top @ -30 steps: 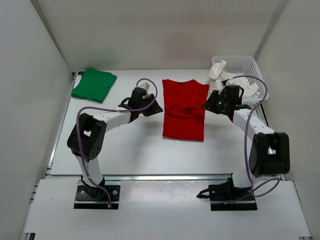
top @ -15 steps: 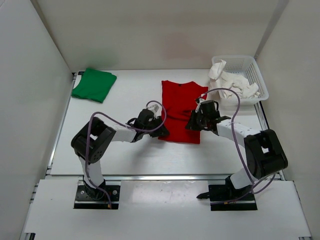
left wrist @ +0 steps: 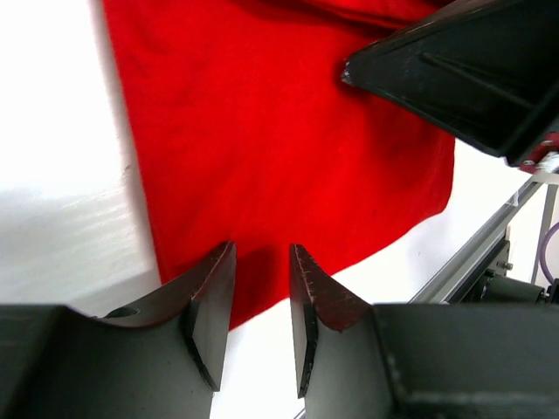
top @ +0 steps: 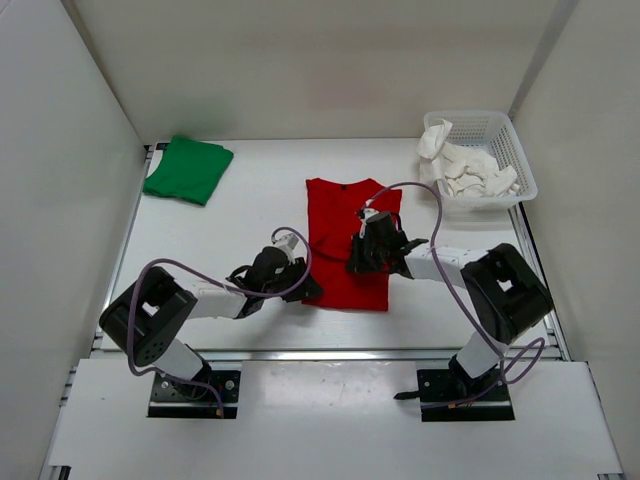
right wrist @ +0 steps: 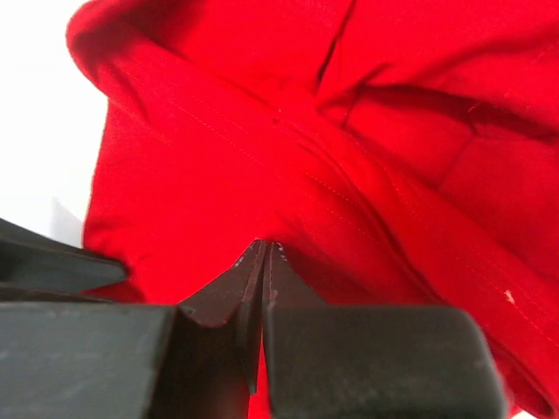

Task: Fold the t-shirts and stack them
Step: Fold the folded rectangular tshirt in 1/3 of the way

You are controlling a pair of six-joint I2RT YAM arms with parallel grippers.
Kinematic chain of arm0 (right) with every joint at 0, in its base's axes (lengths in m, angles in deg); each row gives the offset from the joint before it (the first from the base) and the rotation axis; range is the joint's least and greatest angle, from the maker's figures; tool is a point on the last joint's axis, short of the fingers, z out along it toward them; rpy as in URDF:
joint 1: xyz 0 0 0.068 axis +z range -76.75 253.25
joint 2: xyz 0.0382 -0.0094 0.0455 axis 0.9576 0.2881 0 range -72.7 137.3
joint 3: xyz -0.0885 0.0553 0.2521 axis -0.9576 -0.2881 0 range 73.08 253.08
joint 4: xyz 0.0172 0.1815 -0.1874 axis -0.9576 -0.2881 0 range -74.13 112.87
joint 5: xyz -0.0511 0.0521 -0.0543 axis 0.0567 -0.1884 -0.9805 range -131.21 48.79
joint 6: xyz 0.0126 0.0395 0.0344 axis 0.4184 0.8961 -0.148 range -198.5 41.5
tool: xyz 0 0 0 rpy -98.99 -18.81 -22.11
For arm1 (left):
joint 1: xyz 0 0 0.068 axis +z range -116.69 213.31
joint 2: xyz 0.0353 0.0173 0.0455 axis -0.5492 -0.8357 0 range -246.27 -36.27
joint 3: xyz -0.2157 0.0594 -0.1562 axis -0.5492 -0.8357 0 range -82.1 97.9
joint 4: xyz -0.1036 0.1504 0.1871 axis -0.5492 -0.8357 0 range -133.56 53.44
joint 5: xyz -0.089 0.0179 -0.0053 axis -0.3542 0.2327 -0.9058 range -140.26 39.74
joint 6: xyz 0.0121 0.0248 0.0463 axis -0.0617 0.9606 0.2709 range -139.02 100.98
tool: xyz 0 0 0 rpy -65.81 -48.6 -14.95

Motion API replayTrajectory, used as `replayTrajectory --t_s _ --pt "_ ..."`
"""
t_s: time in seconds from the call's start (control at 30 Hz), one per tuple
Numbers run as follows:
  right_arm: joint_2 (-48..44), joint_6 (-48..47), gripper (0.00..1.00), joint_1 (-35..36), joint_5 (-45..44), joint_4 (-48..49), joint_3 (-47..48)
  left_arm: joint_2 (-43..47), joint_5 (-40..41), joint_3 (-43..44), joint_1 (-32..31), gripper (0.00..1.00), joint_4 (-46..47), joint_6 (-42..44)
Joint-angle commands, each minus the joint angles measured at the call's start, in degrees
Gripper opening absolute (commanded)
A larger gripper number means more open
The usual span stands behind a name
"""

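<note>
One red t-shirt — part under right claw

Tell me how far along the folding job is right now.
Done: the green t-shirt lies folded at the far left. In hand: the red t-shirt, partly folded mid-table, with the right gripper shut on it and the left gripper open over its near edge. Left: the white t-shirt, bunched in the basket, and stacking.

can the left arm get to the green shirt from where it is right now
Probably yes: only bare table lies between the left gripper, open at the red shirt's near corner, and the green shirt.
</note>
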Motion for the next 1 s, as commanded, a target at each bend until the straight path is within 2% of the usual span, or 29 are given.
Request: replayTrajectory --t_s 0.0,0.2,0.3,0.43,0.5,0.7,0.87,0.97 --pt "1.0 -0.5 0.00 1.1 -2.6 2.1 1.7 2.7 1.4 -1.4 0.0 0.42 -1.5 -0.5" --pt "3.2 -1.9 0.00 -1.0 -6.2 4.5 3.2 3.2 1.7 -3.7 0.0 0.42 0.0 -1.2" --pt "5.4 -3.4 0.00 -4.9 -8.5 3.3 9.5 3.9 2.0 -4.9 0.4 0.43 0.0 -1.3" --pt "7.5 -2.1 0.00 -11.1 -6.2 2.9 15.7 5.2 1.4 -6.1 1.3 0.43 -0.3 -1.2" --pt "5.5 -0.8 0.00 -12.0 -4.1 0.3 15.9 6.9 1.6 -5.9 1.6 0.43 -1.4 -0.5" --pt "-14.9 -0.2 0.00 -6.0 -5.1 1.6 -1.2 15.4 4.3 -4.8 3.0 0.46 -8.0 2.5" --pt "-23.3 1.9 0.00 -0.8 -3.5 1.0 -15.7 23.0 7.6 -6.7 5.2 0.51 -13.5 5.3" --pt "-26.2 4.0 0.00 -1.5 -2.4 3.8 -22.9 23.2 6.8 -9.2 5.9 0.52 -13.7 5.7"
